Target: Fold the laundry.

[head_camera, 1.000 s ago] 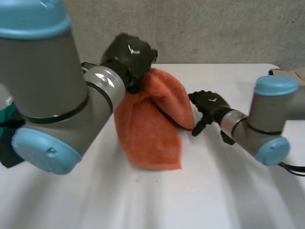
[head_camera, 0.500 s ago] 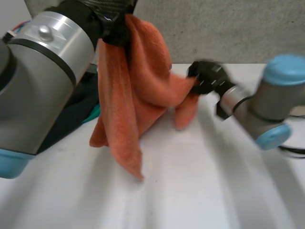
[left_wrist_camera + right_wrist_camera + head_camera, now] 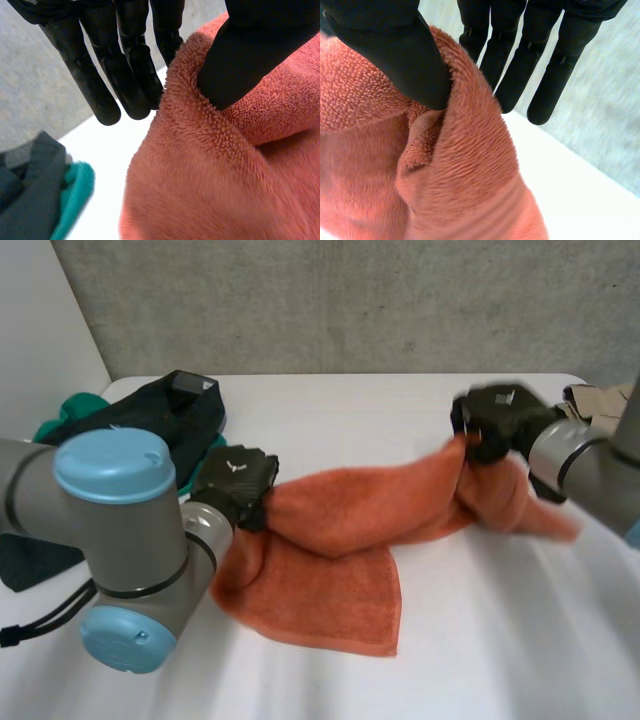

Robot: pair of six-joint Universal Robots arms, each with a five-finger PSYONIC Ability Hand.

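Observation:
An orange towel [image 3: 340, 540] hangs stretched between both hands, and its lower part lies spread on the white table [image 3: 330, 410]. My left hand [image 3: 235, 485] holds the towel's left end low over the table. In the left wrist view the thumb of that hand [image 3: 132, 75] pinches the towel [image 3: 225, 175] edge against the straight fingers. My right hand [image 3: 495, 420] holds the right end a little higher at the right. There too, the thumb of the right hand [image 3: 557, 75] presses a fold of towel [image 3: 445, 175] against the fingers.
A heap of dark clothes [image 3: 170, 410] with a teal cloth [image 3: 60, 425] lies at the table's back left, close behind my left arm. A brown folded cloth [image 3: 600, 400] sits at the right edge. A grey wall runs behind the table.
The right hand went from open beside the towel to pinching its end and pulled it right. The left hand rose, then came down to the left, spreading the towel out.

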